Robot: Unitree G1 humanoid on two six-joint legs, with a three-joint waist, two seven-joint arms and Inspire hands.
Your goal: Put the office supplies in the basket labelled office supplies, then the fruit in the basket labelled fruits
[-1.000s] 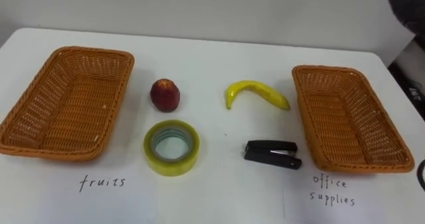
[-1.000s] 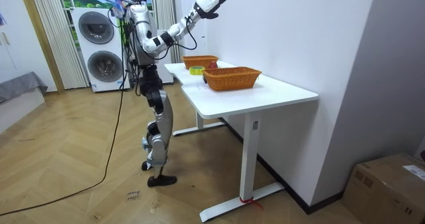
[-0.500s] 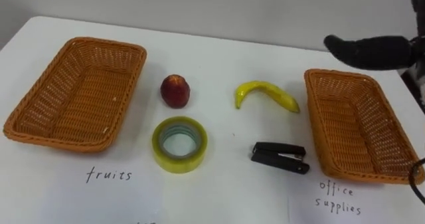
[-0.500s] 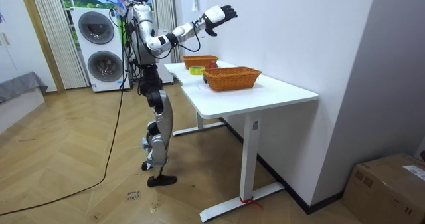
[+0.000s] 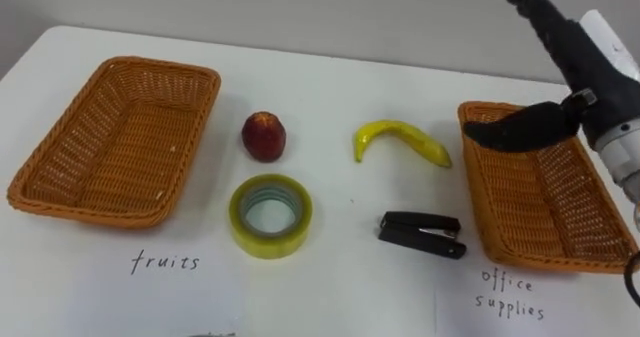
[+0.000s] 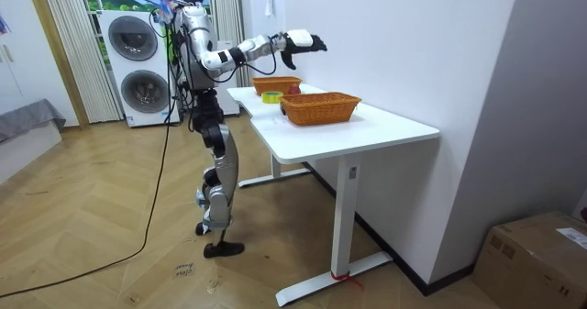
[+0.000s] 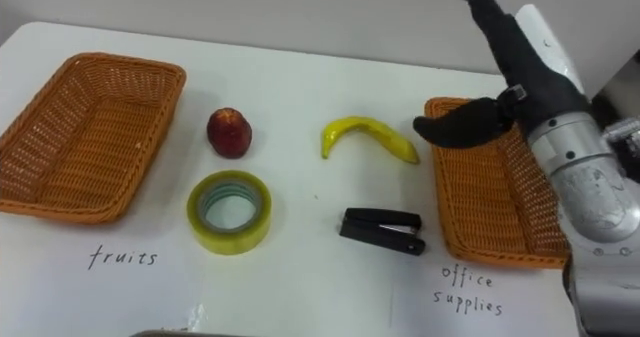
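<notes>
the right hand (image 5: 582, 77) hangs above the woven office basket's (image 5: 478, 207) far-left rim, fingers straight, thumb out, holding nothing. between it and the wicker fruits basket (image 5: 110, 147), on smooth white table (image 5: 330, 87), lie a round red fruit (image 5: 264, 136), curved banana (image 5: 400, 139), glossy tape ring (image 5: 270, 245) and flat black stapler (image 5: 420, 234), all apart.

Black fingers (image 7: 488, 15), white-backed right hand (image 7: 527, 69)

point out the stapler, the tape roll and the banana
stapler (image 5: 420, 235), left eye view, middle of its black top arm
tape roll (image 5: 268, 246), left eye view, front outer wall of the yellow ring
banana (image 5: 400, 133), left eye view, middle of its curved body
</notes>
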